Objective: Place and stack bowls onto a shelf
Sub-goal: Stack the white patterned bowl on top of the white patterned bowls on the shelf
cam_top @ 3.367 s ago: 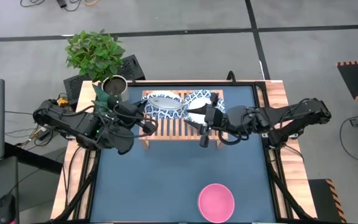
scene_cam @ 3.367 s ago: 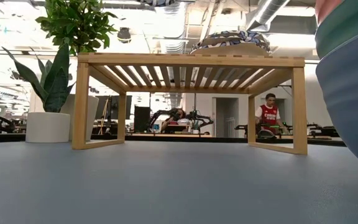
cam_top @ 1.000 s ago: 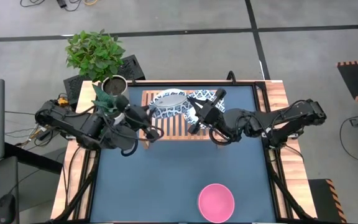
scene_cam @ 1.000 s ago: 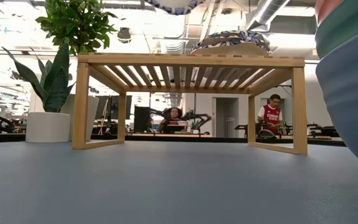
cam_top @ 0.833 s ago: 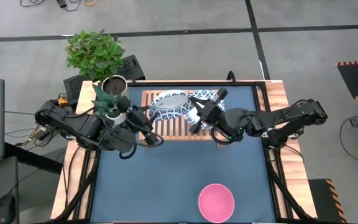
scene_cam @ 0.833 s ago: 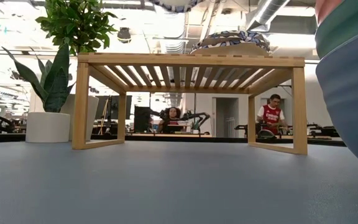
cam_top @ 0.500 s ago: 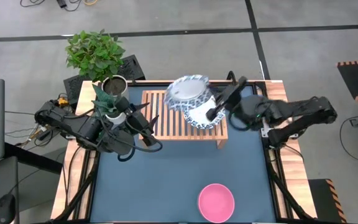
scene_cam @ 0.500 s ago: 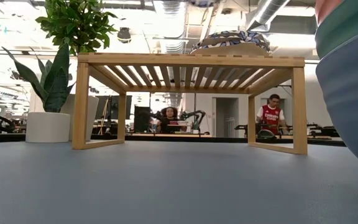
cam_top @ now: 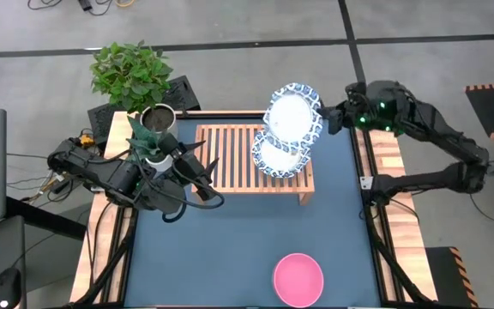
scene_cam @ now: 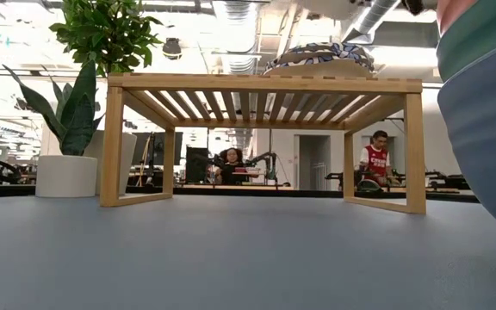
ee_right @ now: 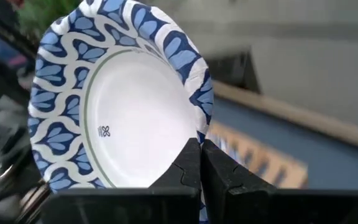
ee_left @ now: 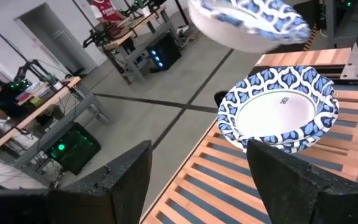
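Blue-rimmed bowl (cam_top: pixel 292 113) pinched by the closed right gripper (cam_top: pixel 326 118).

Even overhead light fills the high view, with soft short shadows under the shelf (cam_top: pixel 251 160) and arms. In the low view, ceiling lamps (scene_cam: pixel 239 13) glare at the upper centre, the backlit room looks washed out, and a bowl (scene_cam: pixel 487 112) at the right edge is out of focus. The lifted bowl (ee_left: pixel 248 23) in the left wrist view is motion-blurred. The right wrist view's background is soft.
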